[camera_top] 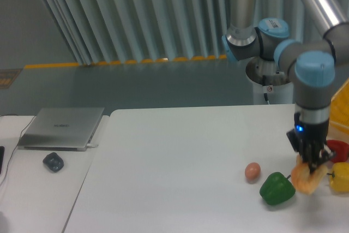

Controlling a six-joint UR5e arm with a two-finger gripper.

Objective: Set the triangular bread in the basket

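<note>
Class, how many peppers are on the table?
3: green pepper beside the egg, yellow pepper at the right edge, red pepper just behind it. More may lie beyond the frame.

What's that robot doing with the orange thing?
The robot's gripper is holding the triangular bread up off the white table, between the green pepper and the yellow pepper. A small brown egg sits nearby. A corner of the yellow basket peeks in at the right edge.

basket [343, 102] cut by right edge
</note>
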